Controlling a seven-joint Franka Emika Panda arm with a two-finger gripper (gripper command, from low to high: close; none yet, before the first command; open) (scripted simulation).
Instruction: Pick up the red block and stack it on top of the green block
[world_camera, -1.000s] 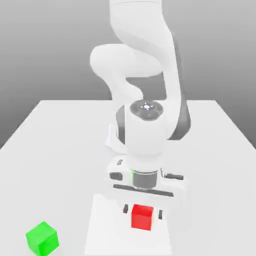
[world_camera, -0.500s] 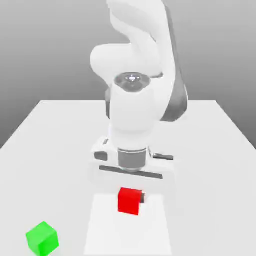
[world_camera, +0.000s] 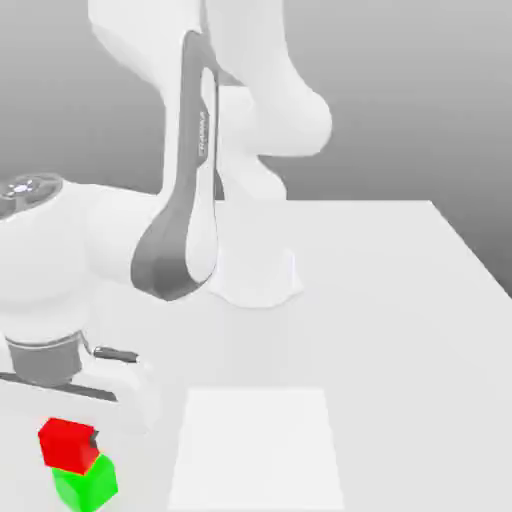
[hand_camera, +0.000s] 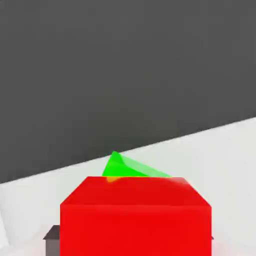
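Note:
The red block (world_camera: 64, 442) is right over the green block (world_camera: 88, 484) near the front corner at the exterior view's left, shifted a little toward that left. Whether the two touch I cannot tell. My gripper (world_camera: 66, 440) comes down from above and is shut on the red block, with one dark fingertip (world_camera: 93, 438) against its side. In the hand view the red block (hand_camera: 135, 220) takes up the near foreground. A corner of the green block (hand_camera: 125, 167) peeks out behind it, and a grey finger pad (hand_camera: 51, 237) lies against the red block's side.
A lighter white square patch (world_camera: 255, 450) marks the table (world_camera: 400, 300) in front of the robot base (world_camera: 255, 280). The arm's grey-and-white links (world_camera: 180, 230) lean over the table's left half in the exterior view.
My gripper has lifted the red block off the white patch and carried it toward the exterior view's left. It now holds the block over the green block, which has not moved.

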